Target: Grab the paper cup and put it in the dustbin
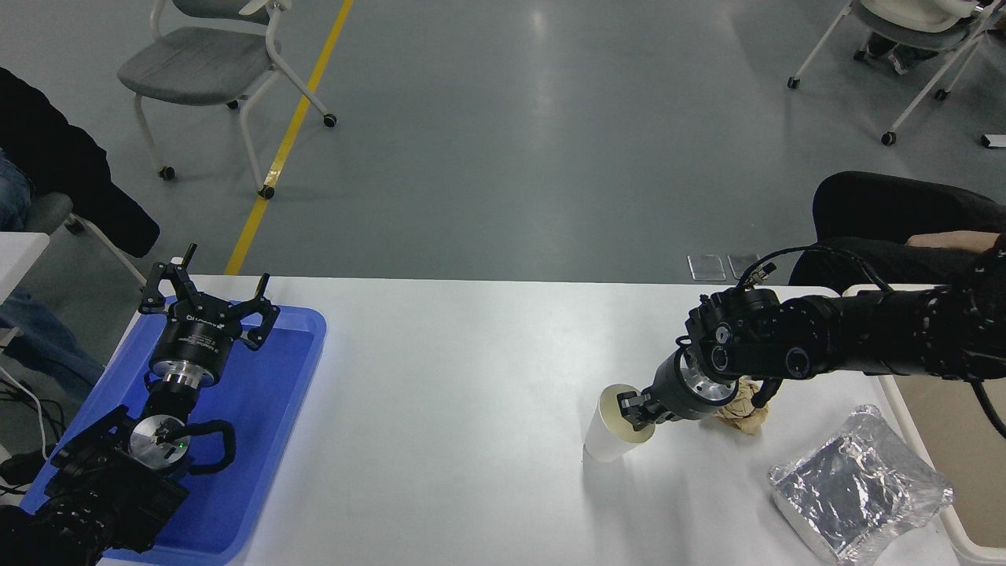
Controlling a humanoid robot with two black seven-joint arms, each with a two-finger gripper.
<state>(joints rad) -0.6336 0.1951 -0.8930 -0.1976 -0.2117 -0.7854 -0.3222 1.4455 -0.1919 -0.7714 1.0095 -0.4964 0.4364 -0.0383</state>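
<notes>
The white paper cup [607, 439] is on the table right of centre, tilted so its cream mouth faces right. My right gripper [635, 411] is shut on the cup's rim, one finger inside the mouth. The right arm comes in from the right edge. The cream-beige dustbin [935, 440] stands at the table's right edge, partly behind the arm. My left gripper [208, 303] is open and parked over the blue tray at the lower left.
A crumpled tan paper ball [741, 413] lies just right of the right wrist. A foil packet [857, 483] lies at the front right. The blue tray [259, 409] fills the left end. A person sits at the far right.
</notes>
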